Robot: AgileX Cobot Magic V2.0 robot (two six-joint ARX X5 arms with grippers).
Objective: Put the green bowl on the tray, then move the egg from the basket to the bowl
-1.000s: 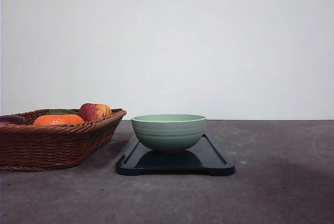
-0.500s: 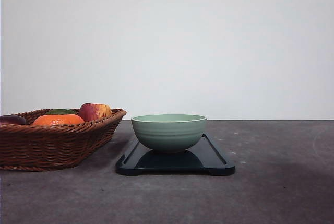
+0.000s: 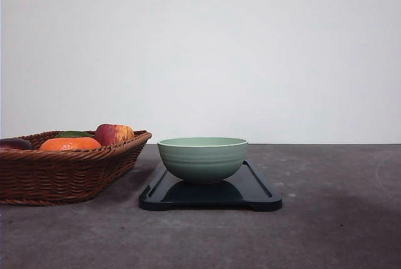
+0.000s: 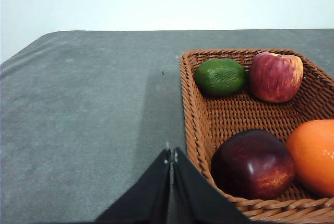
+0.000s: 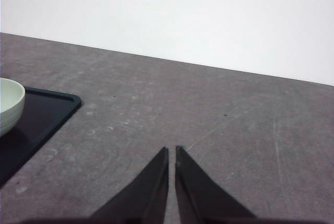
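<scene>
Sitting unchanged since a second ago: ribbed green bowl (image 3: 202,158) on glossy dark tray (image 3: 210,194), at 3 o'clock of woven wicker basket (image 3: 59,172). Egg hidden from sight. Left claw (image 4: 171,156) pressed together beside basket rim; right claw (image 5: 171,153) pressed together over speckled grey worktop (image 5: 209,125).

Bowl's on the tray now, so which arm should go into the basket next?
Left, probably. The left gripper, shut, sits beside the basket rim; the right gripper is past the tray. I can't spot the egg yet.
</scene>
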